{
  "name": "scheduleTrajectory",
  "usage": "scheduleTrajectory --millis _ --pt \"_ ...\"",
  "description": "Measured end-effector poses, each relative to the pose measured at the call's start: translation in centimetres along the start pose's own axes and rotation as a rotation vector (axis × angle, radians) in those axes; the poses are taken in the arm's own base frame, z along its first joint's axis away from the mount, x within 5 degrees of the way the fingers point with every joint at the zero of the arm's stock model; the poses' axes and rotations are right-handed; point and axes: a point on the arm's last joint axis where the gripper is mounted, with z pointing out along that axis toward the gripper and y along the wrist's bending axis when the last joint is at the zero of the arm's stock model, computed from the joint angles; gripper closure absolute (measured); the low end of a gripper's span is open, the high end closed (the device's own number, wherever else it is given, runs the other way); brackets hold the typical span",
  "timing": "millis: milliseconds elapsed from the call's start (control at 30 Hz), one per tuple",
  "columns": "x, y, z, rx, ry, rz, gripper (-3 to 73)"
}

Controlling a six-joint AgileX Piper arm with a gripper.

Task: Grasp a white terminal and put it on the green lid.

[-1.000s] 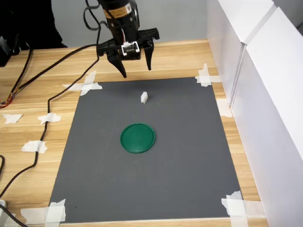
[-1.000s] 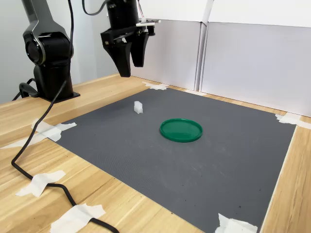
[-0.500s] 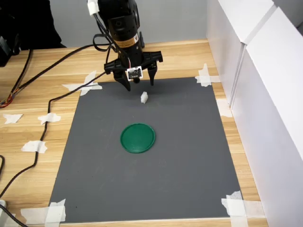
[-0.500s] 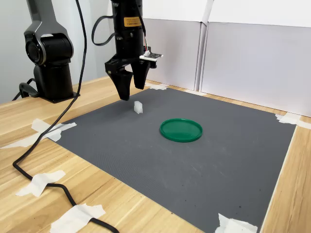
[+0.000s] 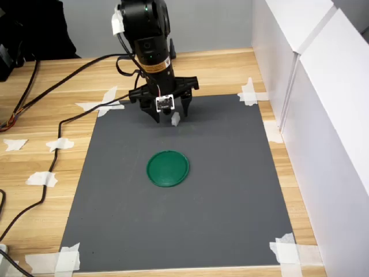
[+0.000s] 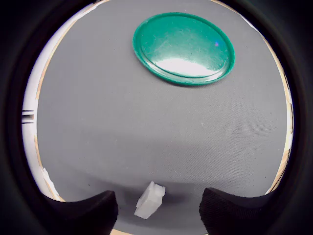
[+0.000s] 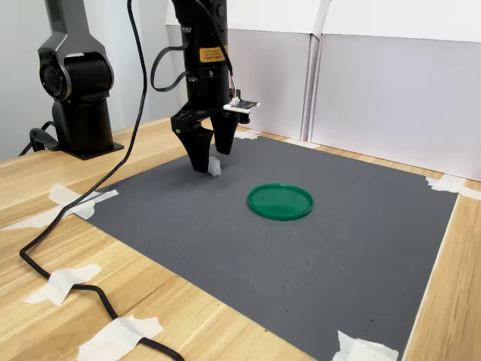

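Descending: I have brought the gripper (image 5: pixel 172 114) down over the last second from well above the grey mat (image 5: pixel 230 190) to just over it, so it now straddles the white terminal (image 5: pixel 175 118).
Meaning for the task: I judge the approach is nearly done and the grasp is the step in hand; nothing is lifted yet and the green lid (image 5: pixel 168 168) is bare.
Fingers: spread open, one dark fingertip (image 6: pixel 78 213) on each side of the white terminal (image 6: pixel 150 199) in the wrist view, with clear mat showing between each tip and the piece, so no contact.
Terminal position: it sits on the mat beyond the green lid (image 7: pixel 280 201) toward the arm's base (image 7: pixel 79 90), well apart from the lid, partly hidden behind a finger in the second exterior view.
Terminal axis: in the wrist view its long axis runs slantwise across the gap, one end aimed roughly toward the green lid (image 6: pixel 184 47), the other away from it.
Stepped face: too small for me to tell which way it points.
Risk as I see it: with the piece skewed between the fingers, closing could twist it rather than seat it squarely.
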Motion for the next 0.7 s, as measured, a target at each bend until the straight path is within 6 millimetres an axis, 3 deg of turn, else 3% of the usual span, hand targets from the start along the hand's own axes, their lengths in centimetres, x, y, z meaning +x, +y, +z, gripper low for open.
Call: scheduleTrajectory --millis 367,500,700 --pt "-0.24 0.03 0.53 -0.008 -0.004 0.007 3.1" --pt "-0.24 0.05 0.53 -0.009 -0.004 0.005 11.8" --pt "-0.24 0.05 0.53 -0.009 -0.004 0.004 31.0"
